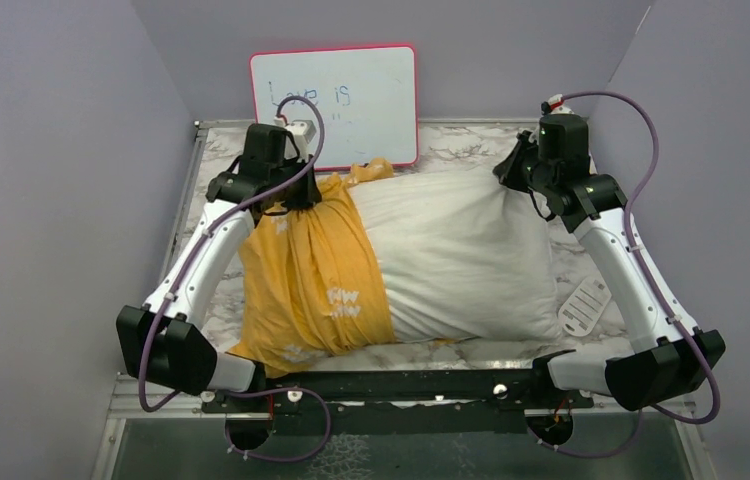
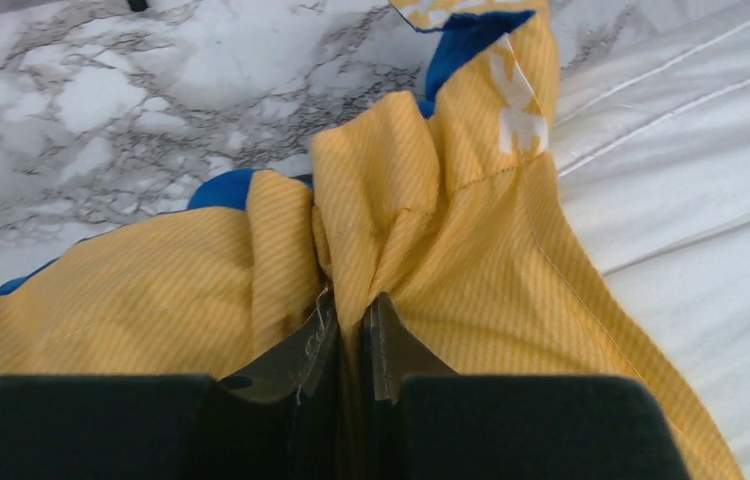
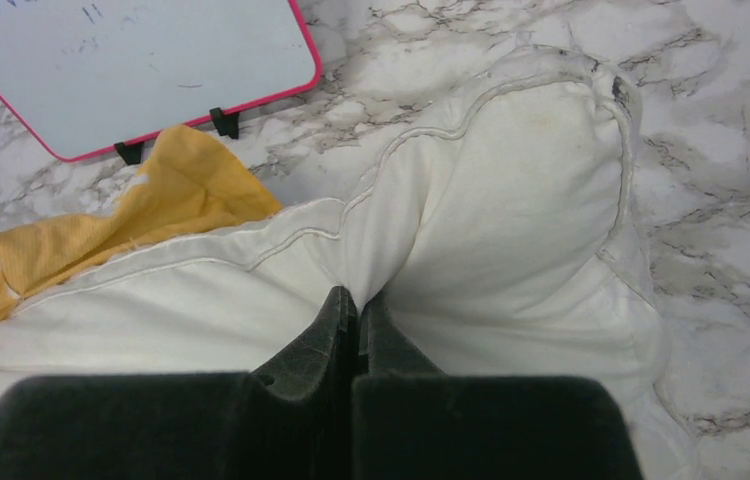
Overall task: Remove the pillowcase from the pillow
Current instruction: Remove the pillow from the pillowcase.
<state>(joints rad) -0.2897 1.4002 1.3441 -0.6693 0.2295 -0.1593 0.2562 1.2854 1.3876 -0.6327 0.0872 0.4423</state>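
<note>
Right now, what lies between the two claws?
From above, between the left gripper and right gripper: bunched yellow pillowcase, then bare white pillow.

You have a marble-patterned table [image 1: 471, 140] carrying everything. The pillow [image 1: 461, 250] lies across it, its far right corner at the right gripper [image 3: 356, 300]. The pillowcase [image 1: 311, 270] is bunched over the pillow's left end, below the left gripper [image 2: 351, 310]. Just beyond the left gripper a pink-framed whiteboard [image 1: 351, 90] stands at the back edge (faint writing on it). A white slotted plate [image 1: 584, 305] lies on the base side of the right gripper, just beside the pillow.
</note>
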